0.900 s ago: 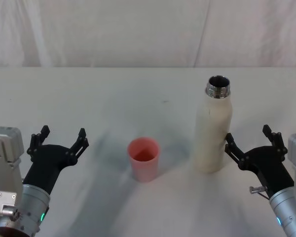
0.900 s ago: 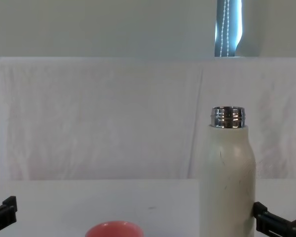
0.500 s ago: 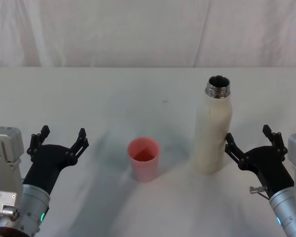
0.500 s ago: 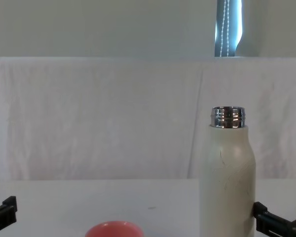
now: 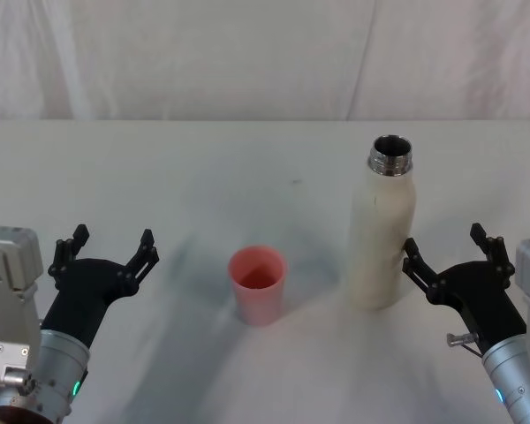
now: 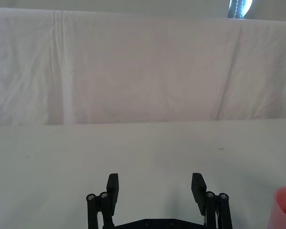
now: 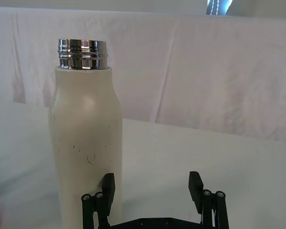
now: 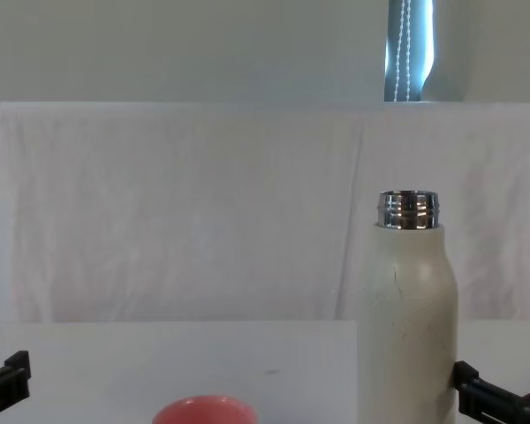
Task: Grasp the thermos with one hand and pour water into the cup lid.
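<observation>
Right gripper [image 5: 448, 252] sits low at the near right with its fingers spread apart, holding nothing, its left fingertip just beside the bottle [image 5: 382, 231]. That bottle stands upright right of centre, uncapped, steel neck showing. I judge it rigid, smooth-skinned and heavy if full, so I would clamp around mid-body, below the shoulders. A small pink cup [image 5: 257, 283] stands to its left, apart. Left gripper [image 5: 109, 249] rests at the near left, also spread apart and empty.
</observation>
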